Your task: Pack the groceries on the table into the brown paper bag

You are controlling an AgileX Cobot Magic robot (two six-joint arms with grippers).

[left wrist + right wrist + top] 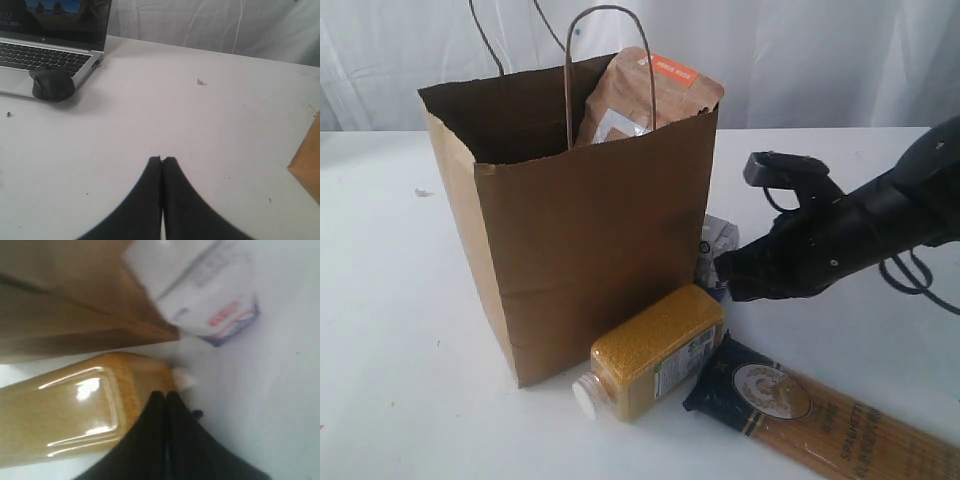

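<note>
The brown paper bag [590,240] stands upright on the white table [400,400]; the brown pouch with orange label [645,95] sticks out of its top. The yellow-grain bottle [655,350] lies on its side at the bag's front corner, also in the right wrist view [75,405]. Beside it lies the long spaghetti pack [820,415]. The small white-blue carton [718,240] stands behind the bottle, against the bag [210,290]. My right gripper [725,272] [164,395] is shut and empty, just over the bottle's end. My left gripper [162,160] is shut over bare table. Jar and can are hidden.
In the left wrist view a laptop [45,35] and a black mouse [52,84] sit at the table's far side, and a corner of the bag [307,165] shows at the edge. A small scrap [200,81] lies on the tabletop.
</note>
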